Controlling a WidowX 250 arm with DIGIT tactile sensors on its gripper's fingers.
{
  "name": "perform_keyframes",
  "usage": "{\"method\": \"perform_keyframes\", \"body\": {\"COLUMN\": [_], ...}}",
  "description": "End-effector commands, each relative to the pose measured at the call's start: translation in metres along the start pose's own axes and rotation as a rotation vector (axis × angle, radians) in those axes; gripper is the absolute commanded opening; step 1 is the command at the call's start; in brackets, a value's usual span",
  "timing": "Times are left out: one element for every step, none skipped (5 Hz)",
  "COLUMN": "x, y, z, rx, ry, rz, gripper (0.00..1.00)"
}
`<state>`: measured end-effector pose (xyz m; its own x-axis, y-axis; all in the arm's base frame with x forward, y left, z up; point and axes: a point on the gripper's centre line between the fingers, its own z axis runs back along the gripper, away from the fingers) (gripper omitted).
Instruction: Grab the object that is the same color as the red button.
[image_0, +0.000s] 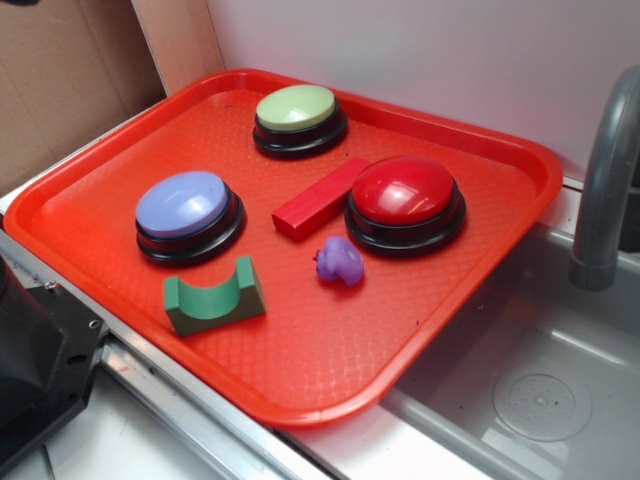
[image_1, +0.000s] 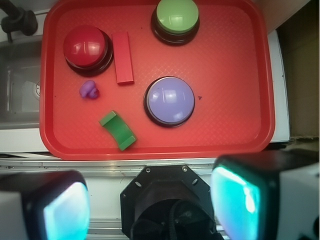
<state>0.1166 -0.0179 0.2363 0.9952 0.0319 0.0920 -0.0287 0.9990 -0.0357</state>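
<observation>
**Red block untouched beside the red button**

The red block (image_1: 123, 58) lies flat on the red tray (image_1: 235, 100), just beside the red button (image_1: 86, 47), between it and the green button (image_1: 175, 19). The end effector (image_1: 150, 200) hangs well away from the red button, off the tray's edge, fingers (image_1: 65, 210) spread apart and holding nothing.

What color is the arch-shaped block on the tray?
Green; the arch block shows best in the exterior view.
</observation>
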Motion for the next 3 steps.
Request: {"method": "perform_keyframes", "body": {"x": [0.000,0.014,0.035], "y": [0.000,0.002,0.000], "z": [0.000,-0.020,-0.043], "rx": [0.000,-0.041,-0.014], "ry": [0.000,-0.033,-0.041], "rz": [0.000,-0.052,-0.083], "gripper": [1.00,1.00,1.00]}}
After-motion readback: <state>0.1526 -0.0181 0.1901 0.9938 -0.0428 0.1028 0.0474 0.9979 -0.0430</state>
